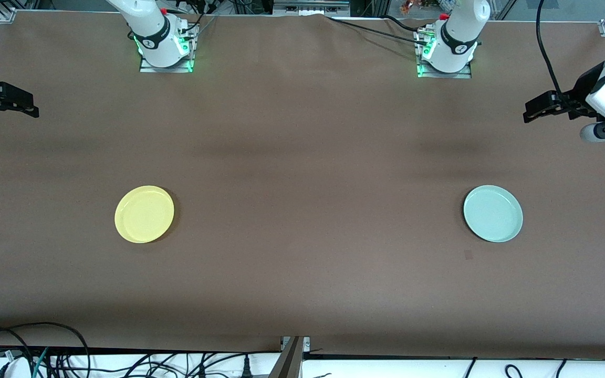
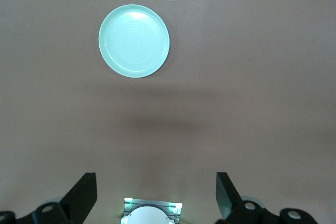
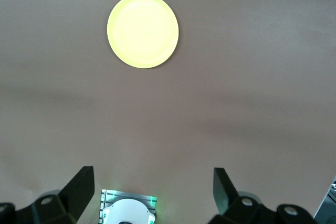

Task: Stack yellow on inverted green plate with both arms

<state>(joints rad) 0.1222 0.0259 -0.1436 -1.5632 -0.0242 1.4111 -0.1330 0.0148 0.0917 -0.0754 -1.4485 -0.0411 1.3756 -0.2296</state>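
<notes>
The yellow plate [image 1: 144, 213] lies open side up on the brown table toward the right arm's end; it also shows in the right wrist view [image 3: 143, 30]. The pale green plate [image 1: 493, 213] lies open side up toward the left arm's end, and shows in the left wrist view [image 2: 134, 41]. My left gripper [image 1: 529, 113] hangs open and empty high over the table's edge at its own end, apart from the green plate [image 2: 156, 179]. My right gripper [image 1: 32, 106] hangs open and empty high over its own end, apart from the yellow plate [image 3: 153, 174].
The two arm bases [image 1: 165, 50] [image 1: 445, 55] stand with green lights along the table's robot-side edge. A small square patch [image 1: 468, 255] lies on the cloth beside the green plate, nearer the front camera. Cables [image 1: 45, 352] run along the front edge.
</notes>
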